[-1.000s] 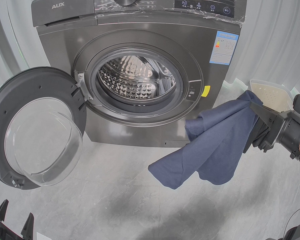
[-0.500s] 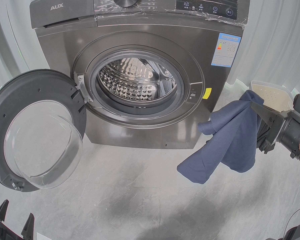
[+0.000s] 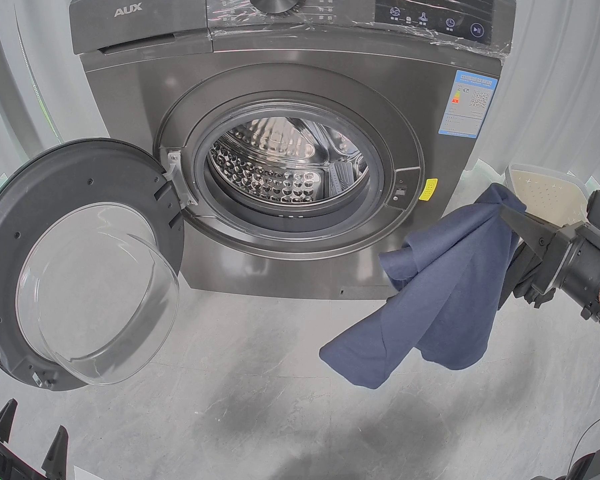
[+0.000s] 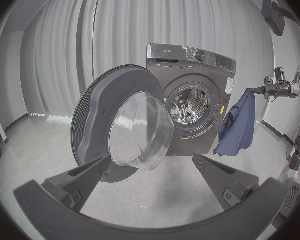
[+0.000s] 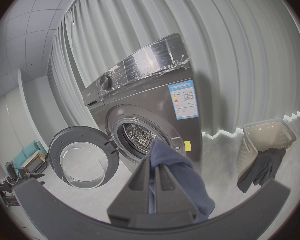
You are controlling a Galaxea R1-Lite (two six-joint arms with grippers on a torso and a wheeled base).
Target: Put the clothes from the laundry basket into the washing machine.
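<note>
My right pincer (image 5: 153, 163) is clenched on a dark blue cotton shirt (image 3: 440, 295) hanging below it, beside the grey front-loading washing machine (image 3: 147, 95). Risk: the low trailing hem snags the drum rim, or the thin pinch slips. Left pincer (image 3: 33, 421) is released and empty.

The washing machine (image 3: 293, 168) stands at the back of the floor, its door (image 3: 80, 261) swung open leftward, with the garment (image 3: 433, 295) hanging from the right gripper (image 5: 153, 163) before its right front corner and the laundry basket (image 3: 553, 195) just behind.
</note>
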